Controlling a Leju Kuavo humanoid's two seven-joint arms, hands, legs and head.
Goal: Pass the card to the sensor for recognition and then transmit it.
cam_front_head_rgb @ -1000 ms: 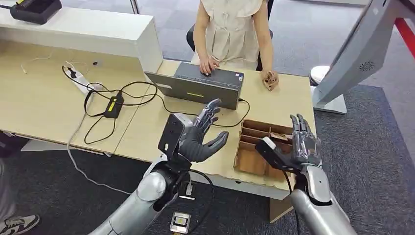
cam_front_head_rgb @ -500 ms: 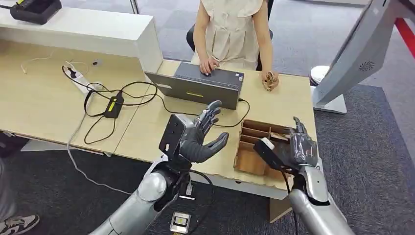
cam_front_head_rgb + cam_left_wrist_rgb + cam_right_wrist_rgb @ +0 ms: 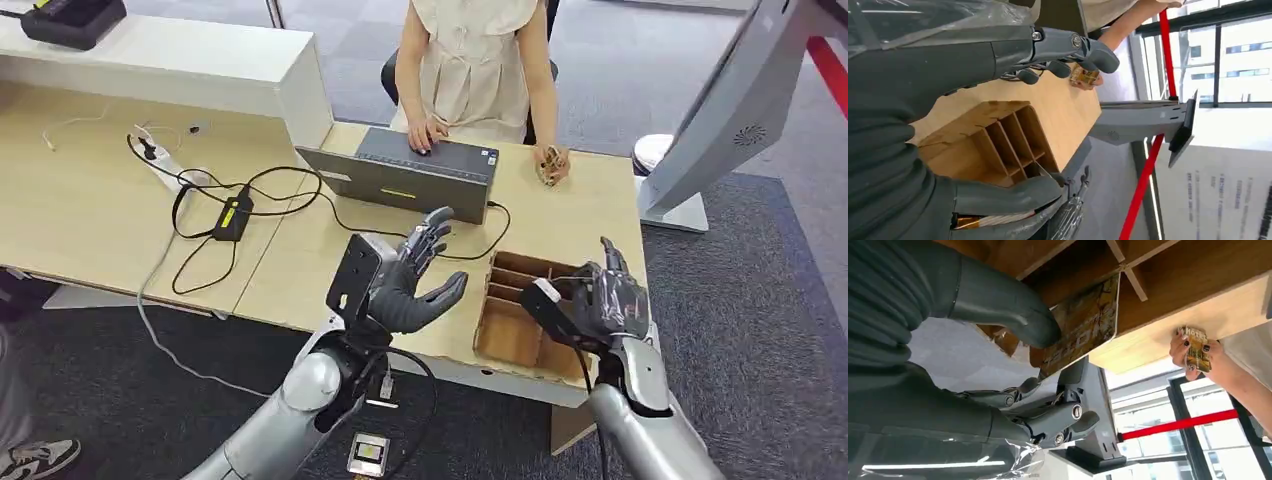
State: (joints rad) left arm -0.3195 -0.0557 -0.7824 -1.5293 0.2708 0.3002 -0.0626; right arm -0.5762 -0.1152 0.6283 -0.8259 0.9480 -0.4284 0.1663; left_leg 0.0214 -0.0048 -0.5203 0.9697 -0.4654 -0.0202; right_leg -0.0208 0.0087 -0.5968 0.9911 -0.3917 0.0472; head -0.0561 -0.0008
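The light wooden desk point(image 3: 90, 215) carries an open grey laptop near its far edge, and a person's hand point(image 3: 427, 133) rests on top of this device. To the left of it lie a white power strip point(image 3: 172, 168), a black adapter point(image 3: 233, 215) and loose black cables point(image 3: 285, 190), while a white raised shelf point(image 3: 170, 65) stands along the far left side. Near the front right corner sits a brown cardboard divider box point(image 3: 515, 335) with open compartments, and the person's other hand point(image 3: 551, 163) holds cards at the far right edge of the desk.
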